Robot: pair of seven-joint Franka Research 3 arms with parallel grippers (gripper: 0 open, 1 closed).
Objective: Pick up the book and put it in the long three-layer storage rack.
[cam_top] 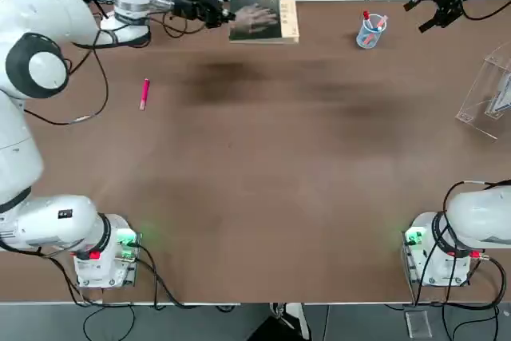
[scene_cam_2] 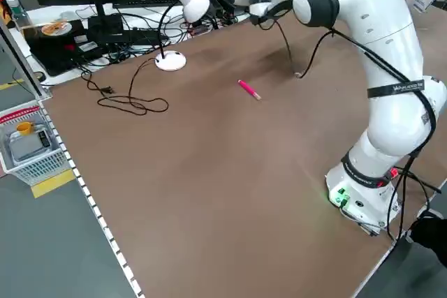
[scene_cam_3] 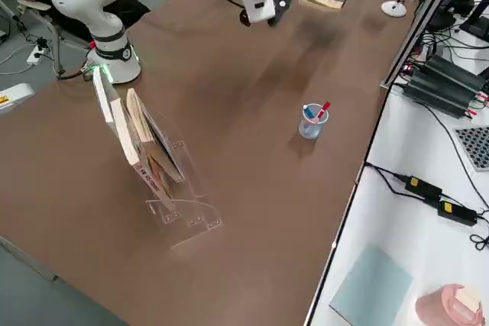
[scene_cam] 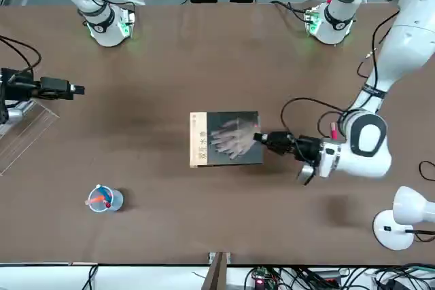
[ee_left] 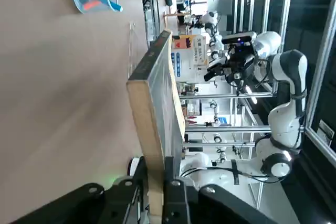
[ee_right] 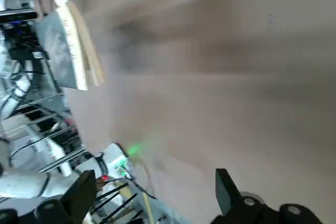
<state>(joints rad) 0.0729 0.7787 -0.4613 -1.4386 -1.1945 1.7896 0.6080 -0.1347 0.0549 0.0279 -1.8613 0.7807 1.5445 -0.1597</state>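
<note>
The book [cam_top: 263, 20], dark grey with a pale hand picture and a tan strip, is at the table's far edge, left of centre. My left gripper [cam_top: 221, 13] is shut on its left edge. In the left wrist view the fingers [ee_left: 170, 174] pinch the book [ee_left: 155, 98] edge-on. It lies about level, and I cannot tell whether it touches the table. The clear three-layer storage rack [cam_top: 485, 89] stands at the right edge with books leaning in it [scene_cam_3: 141, 146]. My right gripper [cam_top: 435, 1] hangs open and empty above the far right corner, close to the rack.
A clear pen cup [cam_top: 370, 31] with pens stands between the book and the right gripper. A pink pen [cam_top: 144, 93] lies on the left of the table. A white desk lamp [scene_cam: 397, 219] stands on the table near the far edge. Cables run behind the table.
</note>
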